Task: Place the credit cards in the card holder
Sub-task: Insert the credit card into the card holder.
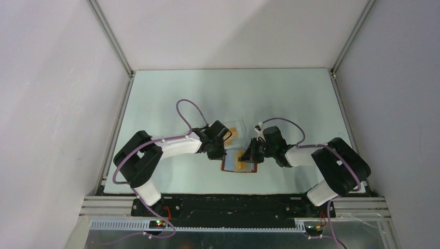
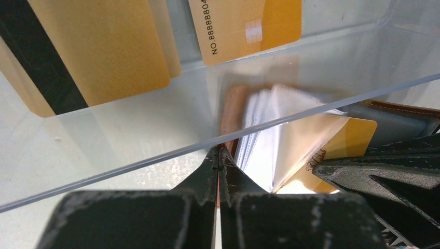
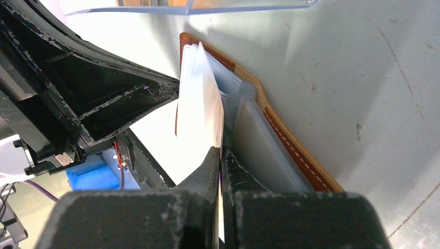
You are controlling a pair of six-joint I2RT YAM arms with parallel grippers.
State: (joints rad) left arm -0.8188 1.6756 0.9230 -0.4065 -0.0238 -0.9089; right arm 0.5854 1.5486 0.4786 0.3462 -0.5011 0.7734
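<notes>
Several flat orange-gold credit cards (image 2: 104, 46) fill the clear plastic box (image 2: 129, 124) at upper frame, one sits in the open brown leather card holder (image 3: 290, 145), and left tool (image 2: 218, 155) and right tool (image 3: 222, 153) are clenched.

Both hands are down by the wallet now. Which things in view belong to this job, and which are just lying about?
Belong to the job:
- credit cards
- open brown card holder
- left hand and right hand, both shut

Lying about:
- clear plastic box, which only holds the waiting cards
</notes>
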